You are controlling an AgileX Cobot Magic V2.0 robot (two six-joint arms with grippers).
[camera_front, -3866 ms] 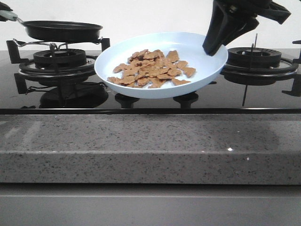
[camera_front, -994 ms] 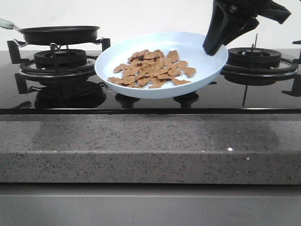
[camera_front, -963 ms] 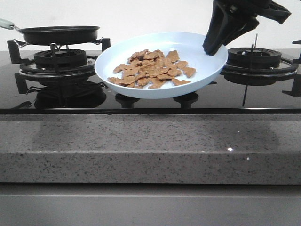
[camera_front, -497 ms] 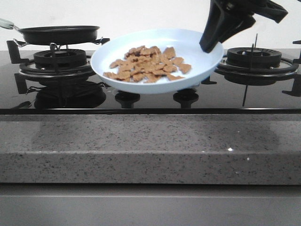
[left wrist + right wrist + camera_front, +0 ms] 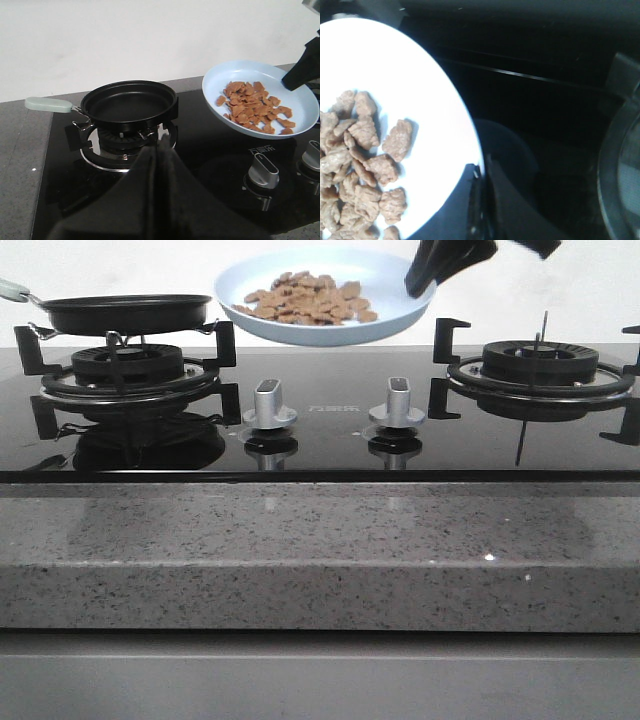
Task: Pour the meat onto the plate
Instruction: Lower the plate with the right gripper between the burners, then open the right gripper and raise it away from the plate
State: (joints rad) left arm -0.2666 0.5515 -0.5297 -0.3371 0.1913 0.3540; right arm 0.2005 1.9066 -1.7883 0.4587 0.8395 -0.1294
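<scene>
**A:** How are the surface and room entered?

**B:** A glossy black glass hob (image 5: 330,440) is recorded, set in a speckled grey stone counter (image 5: 320,550), with a plain white wall behind.

**A:** And the counts?

**B:** Two burners are listed, left (image 5: 125,365) and right (image 5: 540,365). Two silver knobs (image 5: 268,405) are set between them. One black frying pan (image 5: 129,102) with a pale green handle is seated on the left burner. One plate and one pile of meat are entered.

**A:** How is the plate described?

**B:** The plate (image 5: 400,310) is noted as shallow, round and pale blue, held in the air above the hob, behind the knobs. The meat (image 5: 308,298), small flat light-brown pieces, is heaped loosely on it.

**A:** The grippers?

**B:** The plate's rim is pinched by the right gripper (image 5: 481,200). The left gripper (image 5: 159,150) is seen with fingers pressed together, nothing held, before the pan.
</scene>
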